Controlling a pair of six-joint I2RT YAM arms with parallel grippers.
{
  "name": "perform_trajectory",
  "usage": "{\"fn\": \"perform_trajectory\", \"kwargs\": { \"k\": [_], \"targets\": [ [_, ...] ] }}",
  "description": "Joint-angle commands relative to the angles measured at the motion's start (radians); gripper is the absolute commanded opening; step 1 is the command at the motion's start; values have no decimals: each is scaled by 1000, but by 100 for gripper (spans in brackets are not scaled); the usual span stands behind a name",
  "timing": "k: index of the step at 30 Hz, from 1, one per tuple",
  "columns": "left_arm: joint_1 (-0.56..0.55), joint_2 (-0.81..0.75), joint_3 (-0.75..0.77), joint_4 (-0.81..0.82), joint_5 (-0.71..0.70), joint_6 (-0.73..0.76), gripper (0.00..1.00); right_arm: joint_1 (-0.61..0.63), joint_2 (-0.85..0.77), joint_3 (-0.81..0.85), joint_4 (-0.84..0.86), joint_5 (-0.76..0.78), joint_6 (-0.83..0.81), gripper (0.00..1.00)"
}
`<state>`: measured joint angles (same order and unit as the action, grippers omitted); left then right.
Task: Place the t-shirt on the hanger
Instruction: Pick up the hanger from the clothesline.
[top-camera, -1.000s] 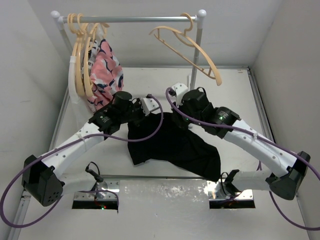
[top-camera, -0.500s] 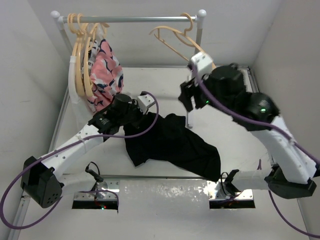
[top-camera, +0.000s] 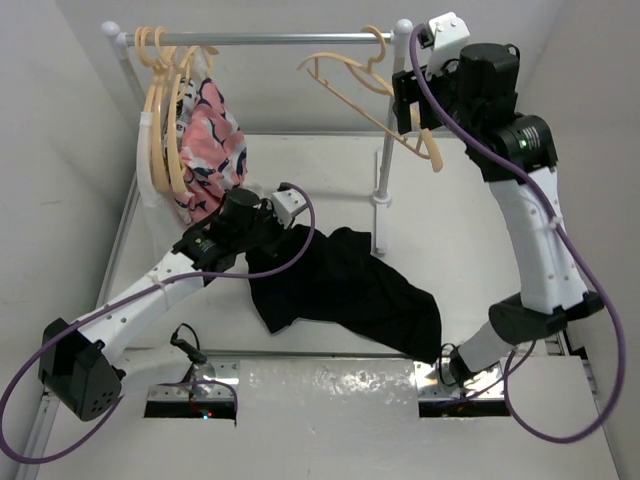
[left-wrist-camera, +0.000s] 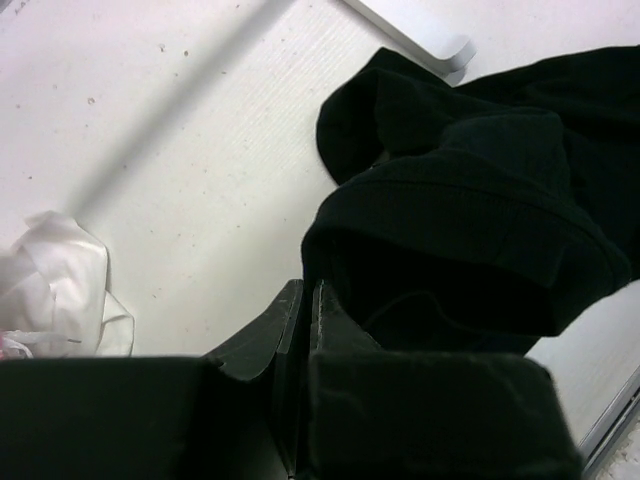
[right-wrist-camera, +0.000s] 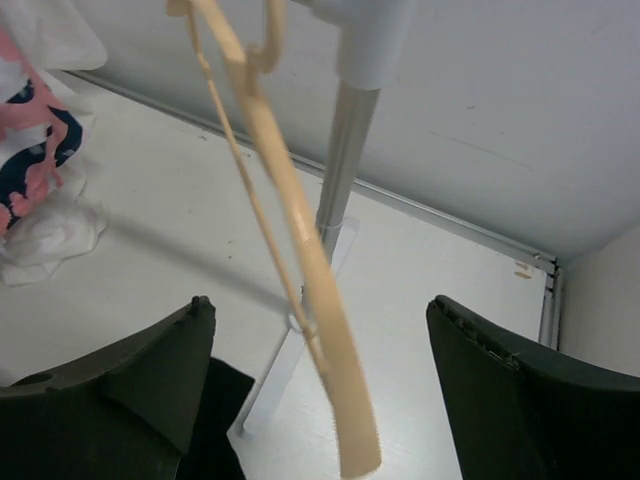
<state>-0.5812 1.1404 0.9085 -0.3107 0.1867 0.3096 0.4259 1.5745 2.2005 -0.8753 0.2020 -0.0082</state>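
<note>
Nearest, the matte black t-shirt (top-camera: 345, 290) lies crumpled in soft folds on the white table (top-camera: 460, 230), its near corner close to the table's near edge and bare tabletop open to its right and beyond. At its far-left edge sits the left gripper (top-camera: 292, 222): in the wrist view its dark fingers (left-wrist-camera: 290, 315) are pressed together with only a slit between them, tips against a rounded fold of the fabric; whether cloth is pinched cannot be told. Farther back, the metal rack post (top-camera: 385, 140) rises to a thin rail (top-camera: 270, 38). On the rail's left end hang a bunch of cream hangers (top-camera: 160, 110) and a pink patterned garment (top-camera: 210, 140). Near its right end the slim beige plastic hanger (top-camera: 370, 90) hangs tilted, and the raised right gripper (top-camera: 405, 100) has its fingers (right-wrist-camera: 150, 370) spread wide either side of the hanger's arm, touching neither.
</note>
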Motion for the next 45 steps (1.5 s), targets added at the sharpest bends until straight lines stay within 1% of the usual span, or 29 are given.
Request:
{"fn": "perform_trajectory", "kwargs": {
  "k": [1, 2, 4, 6, 9, 11, 12, 14, 17, 18, 20, 21, 22, 28, 31, 38, 40, 42, 44, 45],
  "targets": [
    [0, -42, -17, 35, 2, 6, 0, -101, 44, 1, 130, -227, 2, 85],
    [1, -47, -20, 36, 3, 9, 0, -117, 59, 5, 134, -295, 1, 84],
    [1, -51, -34, 51, 2, 17, 0, -128, 99, 21, 119, -351, 2, 83],
    [0, -48, -39, 56, -6, 17, 0, -137, 107, -10, 111, -381, 1, 79],
    [1, -39, -31, 58, -9, 26, 0, -145, 99, -86, 133, -484, -3, 78],
    [1, -38, -30, 65, -13, 31, 0, -145, 102, -110, 134, -513, -1, 74],
    [1, -36, -30, 68, -16, 31, 0, -147, 104, -114, 133, -510, -1, 69],
    [0, -33, -31, 71, -18, 31, 0, -145, 108, -130, 140, -492, -1, 64],
    [1, -34, -39, 74, -16, 31, 0, -147, 119, -130, 144, -449, -6, 45],
    [1, -31, -40, 76, -19, 31, 0, -147, 128, -128, 139, -434, -7, 27],
    [0, -31, -39, 78, -24, 32, 0, -147, 131, -130, 125, -426, -7, 14],
    [1, -33, -36, 75, -26, 34, 0, -147, 130, -130, 122, -427, -7, 9],
    [0, -31, -33, 71, -26, 36, 0, -147, 128, -133, 122, -431, -7, 0],
    [1, 11, 6, 70, -41, 46, 0, -147, 102, -111, 133, -455, 1, 0],
    [1, 21, 16, 81, -38, 49, 0, -145, 59, -131, 186, -469, 54, 0],
    [1, 25, 40, 70, -39, 54, 0, -145, -30, -222, 392, -440, 111, 0],
    [3, 22, 38, 67, -41, 54, 0, -145, -22, -225, 403, -435, 116, 0],
    [3, 19, 35, 67, -46, 49, 0, -145, -8, -217, 380, -435, 117, 0],
    [3, 12, 41, 73, -102, 28, 0, -144, -28, -235, 358, -452, 114, 0],
    [4, 2, 44, 79, -137, 16, 0, -141, -48, -257, 357, -490, 113, 0]
  ]
}}
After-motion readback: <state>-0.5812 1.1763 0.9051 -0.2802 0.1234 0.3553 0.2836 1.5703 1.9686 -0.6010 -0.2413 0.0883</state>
